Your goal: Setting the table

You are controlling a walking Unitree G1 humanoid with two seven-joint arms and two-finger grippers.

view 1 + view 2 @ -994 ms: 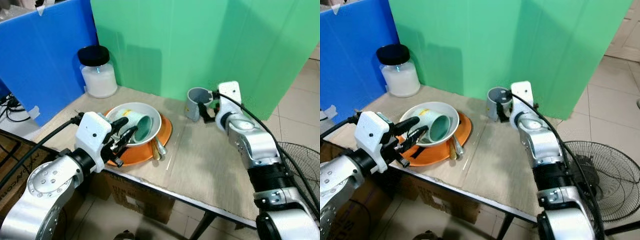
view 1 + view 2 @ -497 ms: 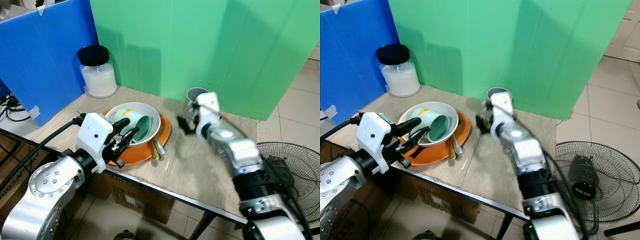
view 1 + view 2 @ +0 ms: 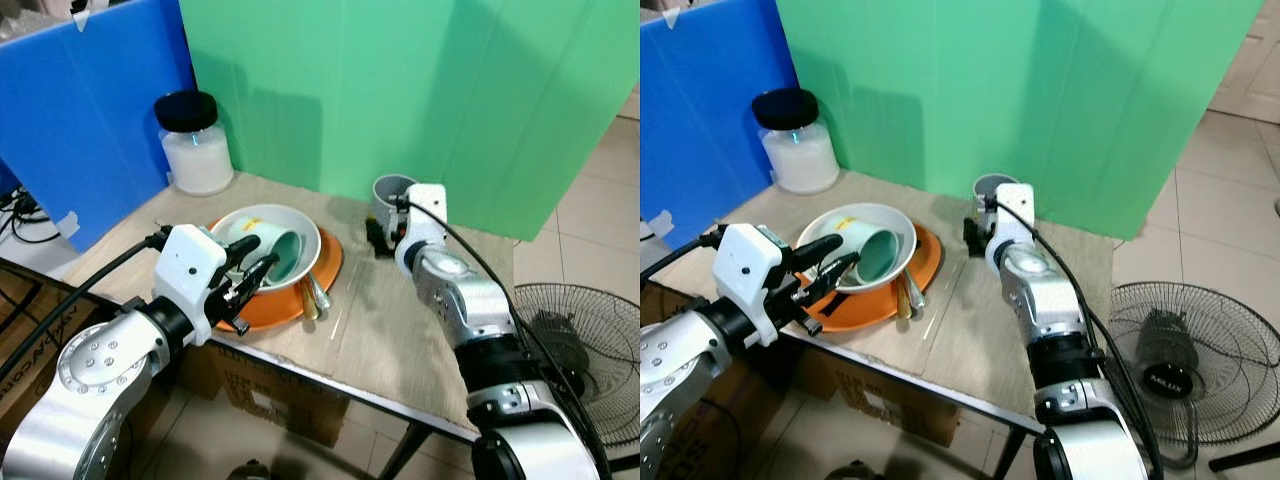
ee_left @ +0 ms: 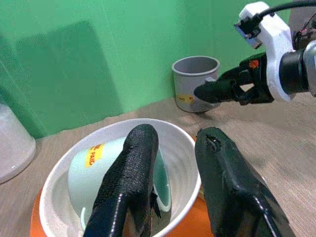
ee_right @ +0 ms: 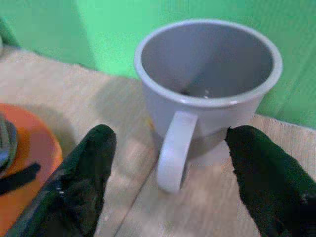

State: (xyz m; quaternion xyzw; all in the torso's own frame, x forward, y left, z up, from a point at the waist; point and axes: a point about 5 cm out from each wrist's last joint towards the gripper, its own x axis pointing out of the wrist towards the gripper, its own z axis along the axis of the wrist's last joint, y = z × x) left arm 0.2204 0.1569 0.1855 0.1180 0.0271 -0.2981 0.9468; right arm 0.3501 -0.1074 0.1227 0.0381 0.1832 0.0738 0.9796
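Upright grey plastic mug (image 5: pixel 207 94) at table back, by green wall, handle toward right gripper (image 5: pixel 177 185); black fingers apart, straddling handle, not touching; left gripper (image 4: pixel 175 192) parted at white bowl (image 4: pixel 185 143) rim

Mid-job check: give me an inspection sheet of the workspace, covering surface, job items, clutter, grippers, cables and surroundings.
Surface: wooden table, bare on its right half except for the grey mug.
Job's things: orange plate carries a white bowl with a green cup on its side inside; spoons lie on the plate's right rim. Grey mug stands upright near the green backdrop, handle toward the right wrist camera.
Clutter: lidded glass jar at the table's back left corner.
Grippers: left gripper open at the bowl's near rim; right gripper open, fingers either side of the mug handle, not touching.
Cables: black cable along the left arm.
Surroundings: blue panel, floor fan, cardboard box under the table.
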